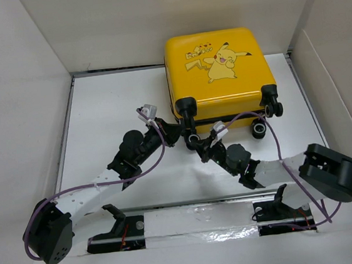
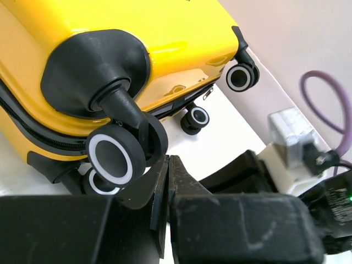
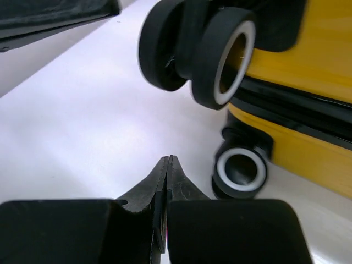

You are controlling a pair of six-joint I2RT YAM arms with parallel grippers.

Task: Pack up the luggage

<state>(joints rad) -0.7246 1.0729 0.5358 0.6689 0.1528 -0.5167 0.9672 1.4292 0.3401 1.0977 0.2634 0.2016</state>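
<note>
The luggage (image 1: 220, 70), a yellow hard-shell suitcase with a Pikachu print, lies flat and closed at the back of the table, wheels toward me. My left gripper (image 1: 175, 134) is shut and empty, its tips just left of the upper near-left wheel (image 2: 114, 157). My right gripper (image 1: 197, 146) is shut and empty, low over the table just in front of the left wheels (image 3: 223, 55). The suitcase shell also shows in the left wrist view (image 2: 165, 49) and in the right wrist view (image 3: 324, 49). Its inside is hidden.
White walls (image 1: 14, 92) enclose the white table (image 1: 110, 107) on the left, back and right. Purple cables (image 1: 270, 128) loop from both wrists. The arm bases (image 1: 198, 221) sit at the near edge.
</note>
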